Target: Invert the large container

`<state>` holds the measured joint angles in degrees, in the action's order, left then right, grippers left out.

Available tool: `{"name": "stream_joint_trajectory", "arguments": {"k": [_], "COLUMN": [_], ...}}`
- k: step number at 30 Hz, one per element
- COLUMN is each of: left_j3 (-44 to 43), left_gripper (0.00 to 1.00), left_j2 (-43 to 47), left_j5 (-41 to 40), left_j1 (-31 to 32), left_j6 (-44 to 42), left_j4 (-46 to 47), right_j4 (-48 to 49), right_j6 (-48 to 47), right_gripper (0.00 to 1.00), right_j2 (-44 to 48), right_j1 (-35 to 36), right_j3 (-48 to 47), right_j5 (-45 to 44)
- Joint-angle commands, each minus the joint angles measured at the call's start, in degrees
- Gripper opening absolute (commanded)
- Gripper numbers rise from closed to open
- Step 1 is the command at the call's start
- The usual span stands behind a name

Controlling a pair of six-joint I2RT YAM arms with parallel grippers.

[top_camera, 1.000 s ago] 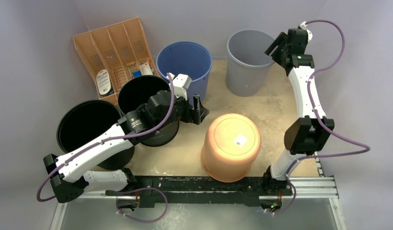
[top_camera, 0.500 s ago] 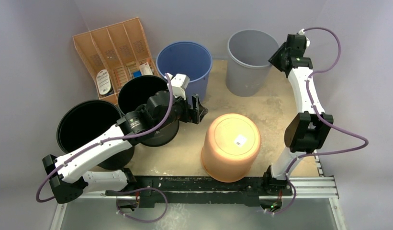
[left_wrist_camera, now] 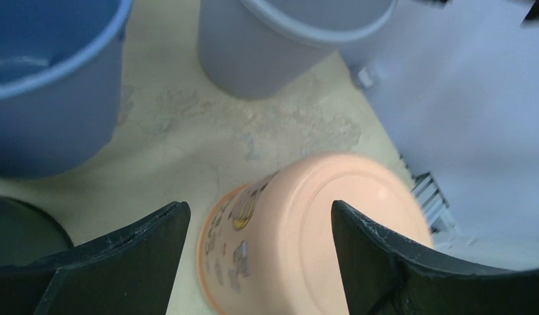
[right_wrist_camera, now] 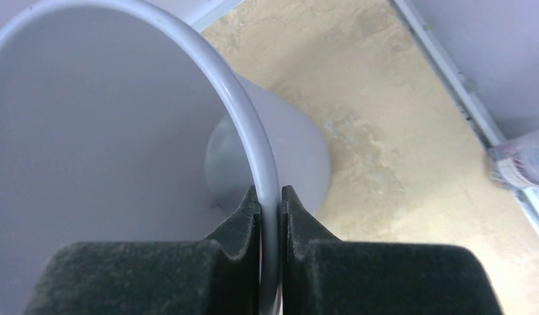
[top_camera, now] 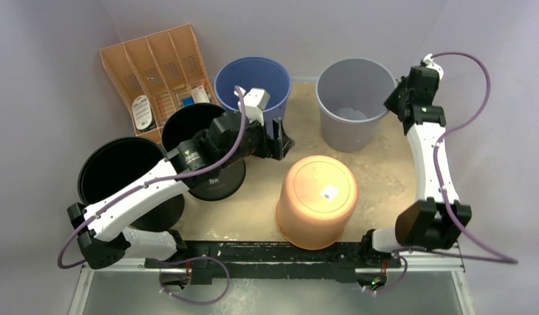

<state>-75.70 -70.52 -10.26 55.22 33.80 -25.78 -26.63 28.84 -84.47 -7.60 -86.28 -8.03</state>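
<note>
The large grey container (top_camera: 348, 134) stands mouth-up at the back right of the table. My right gripper (top_camera: 397, 100) is at its right rim. In the right wrist view the right gripper (right_wrist_camera: 270, 193) is shut on the thin rim of the grey container (right_wrist_camera: 109, 131), one finger inside the wall and one outside. My left gripper (top_camera: 280, 139) hangs open between the blue bucket and the orange container. In the left wrist view the left gripper (left_wrist_camera: 258, 209) holds nothing, and the orange container's base shows below it.
An orange container (top_camera: 317, 197) sits upside down at front centre. A blue bucket (top_camera: 253, 82) stands at the back middle, with two black buckets (top_camera: 125, 170) to the left. An orange divided organiser (top_camera: 155, 65) is at the back left. A metal rail (top_camera: 424, 252) runs along the near edge.
My right gripper has closed on the grey container's rim and moved right and nearer, the container shifting with it. My left gripper has moved a little up and right, staying open.
</note>
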Motion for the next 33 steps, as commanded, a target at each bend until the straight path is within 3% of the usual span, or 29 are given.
{"name": "stream_joint_trajectory", "arguments": {"k": [1, 6, 12, 15, 19, 23, 25, 26, 29, 33], "left_j3": [-14.74, -28.59, -27.25, -30.92, -37.71, -37.52, -35.12, -32.18, -27.06, -30.09], "left_gripper": [0.79, 0.79, 0.79, 0.77, 0.73, 0.73, 0.72, 0.71, 0.70, 0.70], "left_j2": [-3.69, -12.41, -14.77, -18.25, -20.03, -20.47, -19.43, -17.66, -14.01, -17.09], "left_j5": [-4.26, -12.47, -13.00, -12.13, -13.74, -14.72, -20.76, -27.61, -27.34, -28.25], "left_j1": [0.23, 0.24, 0.31, 0.33, 1.74, 2.57, 4.55, 7.20, 7.97, 7.97], "left_j6": [-0.39, 1.55, 0.77, -0.97, -3.32, -5.73, -7.43, -9.58, -11.01, -13.25], "left_j4": [-5.07, -13.30, -7.09, -8.80, -13.43, -12.38, -10.46, -7.27, 0.00, -0.88], "right_j4": [7.45, 10.53, 16.62, 18.56, 22.56, 30.34, 31.42, 31.27, 30.53, 30.43], "right_j6": [-5.48, -7.94, -9.05, -10.86, -11.54, -11.28, -10.70, -10.63, -10.79, -11.35], "right_gripper": [0.00, 0.00, 0.00, 0.00, 0.00, 0.00, 0.00, 0.00, 0.00, 0.00], "right_j2": [12.21, 21.24, 25.07, 25.26, 27.71, 30.83, 30.94, 30.86, 31.10, 32.19], "right_j1": [-0.16, -0.14, -0.20, -0.14, -0.15, -0.14, -0.14, -0.14, -0.14, -0.16], "right_j3": [4.82, 11.82, 16.23, 15.88, 17.69, 21.27, 21.31, 20.94, 19.98, 19.56], "right_j5": [0.71, 4.93, 9.09, 8.78, 14.99, 16.96, 17.72, 17.78, 17.78, 17.92]}}
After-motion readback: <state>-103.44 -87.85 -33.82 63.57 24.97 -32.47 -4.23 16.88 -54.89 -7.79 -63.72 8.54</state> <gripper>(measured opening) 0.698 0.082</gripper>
